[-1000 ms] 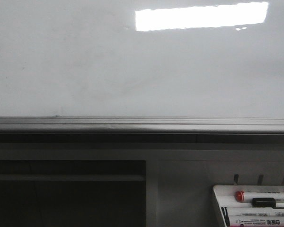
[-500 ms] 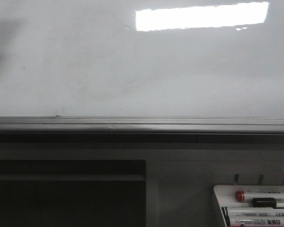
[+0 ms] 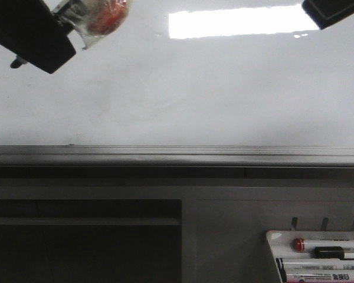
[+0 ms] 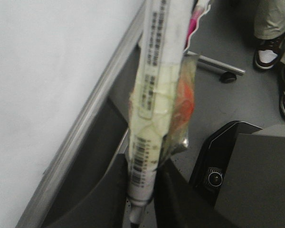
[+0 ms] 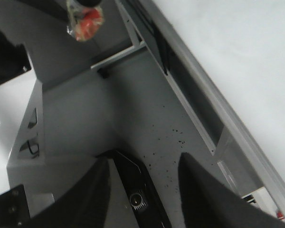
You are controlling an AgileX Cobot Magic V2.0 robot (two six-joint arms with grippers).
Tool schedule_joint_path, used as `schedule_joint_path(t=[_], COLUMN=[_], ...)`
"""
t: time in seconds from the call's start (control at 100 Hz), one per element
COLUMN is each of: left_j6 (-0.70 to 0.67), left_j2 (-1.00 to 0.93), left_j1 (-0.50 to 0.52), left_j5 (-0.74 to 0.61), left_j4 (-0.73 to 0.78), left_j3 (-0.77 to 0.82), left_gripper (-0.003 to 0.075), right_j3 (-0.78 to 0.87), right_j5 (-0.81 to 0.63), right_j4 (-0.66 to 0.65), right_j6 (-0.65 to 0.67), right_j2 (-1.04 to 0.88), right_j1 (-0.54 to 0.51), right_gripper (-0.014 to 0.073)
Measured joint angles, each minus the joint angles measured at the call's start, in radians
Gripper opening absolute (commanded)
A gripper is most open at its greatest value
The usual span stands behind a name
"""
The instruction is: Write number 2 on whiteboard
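Blank whiteboard (image 3: pixel 177 88) fills the upper half of our front view; our left gripper (image 4: pixel 141 209) clamps a marker (image 4: pixel 152 109), right gripper (image 5: pixel 142 166) spread empty. Approach step, probably; next, press tip to board.

in the front view, the left gripper (image 3: pixel 29 35) was cut off by the top and left edges, so its fingers could not be made out. only a dark corner of the right gripper (image 3: pixel 333 12) was seen at the top right, and its jaws were out of frame. the marker tray (image 3: pixel 315 259) was cropped by the right and bottom edges. in the left wrist view, the marker (image 4: pixel 154 109) was blurred, its print could not be read, and its upper end was cut off at the top edge. no ink stroke could be made out on the whiteboard (image 3: pixel 177 88).
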Motion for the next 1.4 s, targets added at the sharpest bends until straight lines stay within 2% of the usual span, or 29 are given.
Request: schedule_joint_path(t=[0.24, 0.41, 0.62, 0.84, 1.2, 1.26, 1.4], left_j6=[0.001, 0.064, 0.128, 0.132, 0.132, 0.132, 0.132], left_j2=[0.000, 0.000, 0.000, 0.000, 0.000, 0.000, 0.000], left_j1=[-0.088, -0.103, -0.103, -0.103, -0.103, -0.103, -0.103], left_j5=[0.000, 0.000, 0.002, 0.002, 0.002, 0.002, 0.002], left_j4=[0.000, 0.004, 0.010, 0.017, 0.022, 0.024, 0.024], left_j3=[0.000, 0.000, 0.000, 0.000, 0.000, 0.000, 0.000], left_gripper=[0.0020, 0.0020, 0.0020, 0.0020, 0.0020, 0.0020, 0.0020], right_j3=[-0.075, -0.139, -0.210, -0.226, -0.226, -0.226, -0.226], right_j5=[-0.068, -0.072, -0.060, -0.043, -0.065, -0.070, -0.072], right_j4=[-0.117, -0.135, -0.137, -0.131, -0.149, -0.150, -0.153], right_j6=[-0.008, -0.008, -0.008, -0.010, -0.010, -0.010, -0.010], right_j2=[0.065, 0.127, 0.178, 0.182, 0.199, 0.201, 0.201], right_j1=[0.234, 0.323, 0.344, 0.348, 0.414, 0.414, 0.414], right_gripper=[0.0297, 0.0297, 0.0297, 0.0297, 0.0297, 0.0278, 0.0169])
